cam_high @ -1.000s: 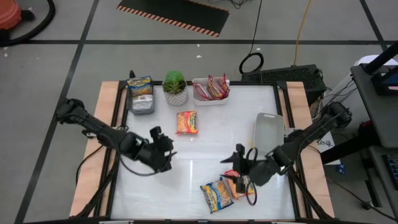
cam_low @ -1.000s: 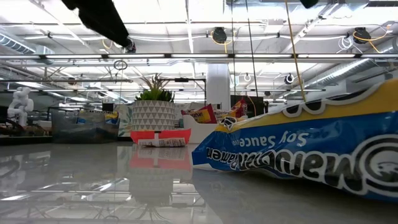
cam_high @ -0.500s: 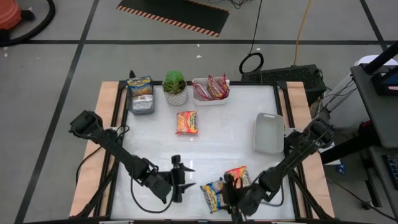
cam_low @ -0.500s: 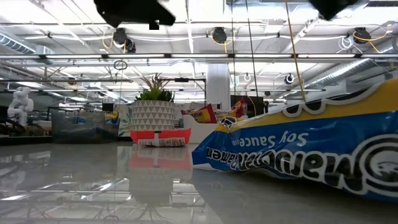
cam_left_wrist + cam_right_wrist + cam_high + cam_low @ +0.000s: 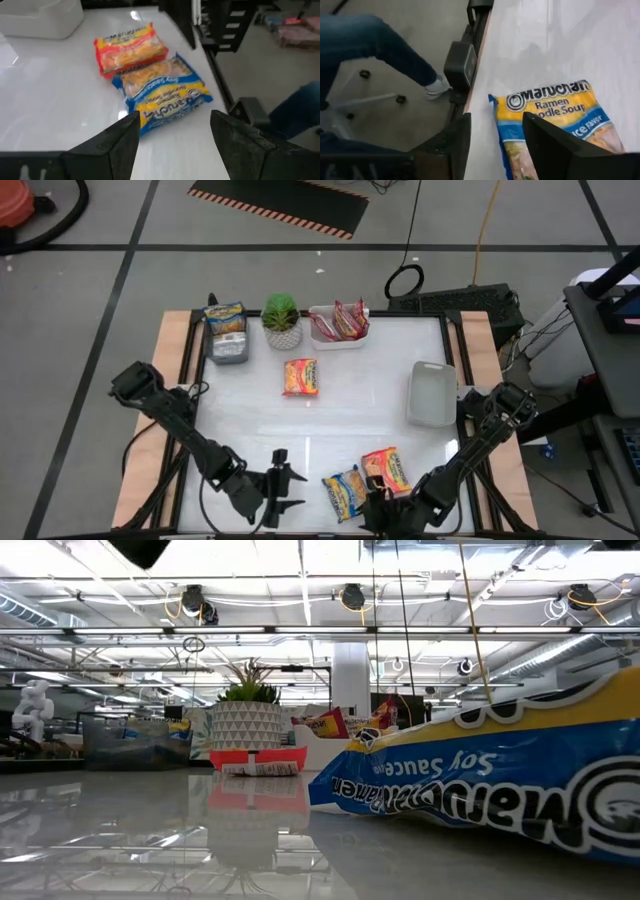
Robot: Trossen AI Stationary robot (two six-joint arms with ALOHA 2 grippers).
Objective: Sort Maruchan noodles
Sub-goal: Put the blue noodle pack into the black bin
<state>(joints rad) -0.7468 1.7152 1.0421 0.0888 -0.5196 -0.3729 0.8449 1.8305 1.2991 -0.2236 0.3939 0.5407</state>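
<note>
Both arms have drawn back to the bench's (image 5: 330,420) near edge since a second ago.

From above, left hand (image 5: 283,487) spread and empty; right hand (image 5: 372,505) parted, empty, beside blue packet (image 5: 346,492) and red packet (image 5: 386,470); another packet (image 5: 301,377) lies mid-bench with open room around.

Right wrist: blue packet (image 5: 555,120) lies close to the edge.

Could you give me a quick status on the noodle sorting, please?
Left claw open, empty. Right claw open, empty. Blue packet and red packet loose at front edge. Nothing blocking.
</note>
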